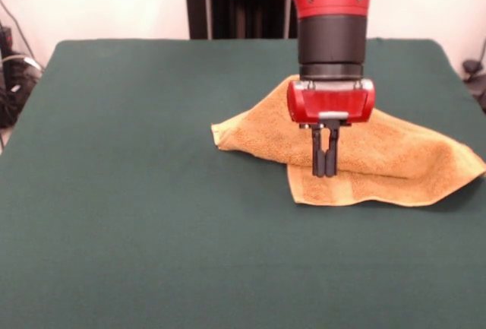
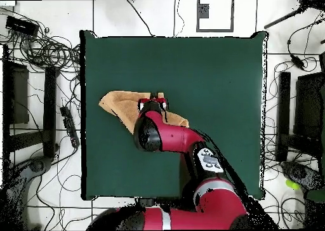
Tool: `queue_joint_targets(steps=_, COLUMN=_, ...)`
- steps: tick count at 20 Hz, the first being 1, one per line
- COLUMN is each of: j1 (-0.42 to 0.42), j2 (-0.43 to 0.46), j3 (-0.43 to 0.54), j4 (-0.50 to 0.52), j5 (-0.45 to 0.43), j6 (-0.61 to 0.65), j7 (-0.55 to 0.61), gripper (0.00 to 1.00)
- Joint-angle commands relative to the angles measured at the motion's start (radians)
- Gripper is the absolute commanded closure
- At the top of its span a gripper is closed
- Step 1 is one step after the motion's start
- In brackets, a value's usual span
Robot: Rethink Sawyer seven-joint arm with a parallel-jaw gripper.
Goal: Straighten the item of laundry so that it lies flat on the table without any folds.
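The orange-tan towel (image 1: 395,158) lies folded over itself on the right half of the dark green table (image 1: 137,192). One corner points left and a woven band shows along the near edge. My gripper (image 1: 325,171) hangs at a slant over the towel's left-middle part. Its fingers (image 1: 318,154) are closed together, with their tips just above the edge of the folded top layer. In the overhead view the towel (image 2: 117,105) sits left of the table's (image 2: 216,82) centre. There the arm covers part of it and the gripper (image 2: 154,102) shows at its top edge.
The robot's pedestal (image 1: 228,10) stands at the table's far side. Cables and black equipment (image 2: 38,82) lie on the floor to the left of the table, with more cables and equipment (image 2: 298,114) to its right.
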Motion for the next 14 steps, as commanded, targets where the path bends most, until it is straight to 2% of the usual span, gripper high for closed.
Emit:
queue_joint_targets(steps=1, j1=0.051, j2=0.085, j3=0.039, j4=-0.079, j5=0.000, j6=0.038, j7=0.136, gripper=1.00)
queue_joint_targets(steps=14, j1=0.053, j2=0.160, j3=0.022, j4=-0.125, j5=0.030, j6=0.103, j7=0.128, gripper=1.00)
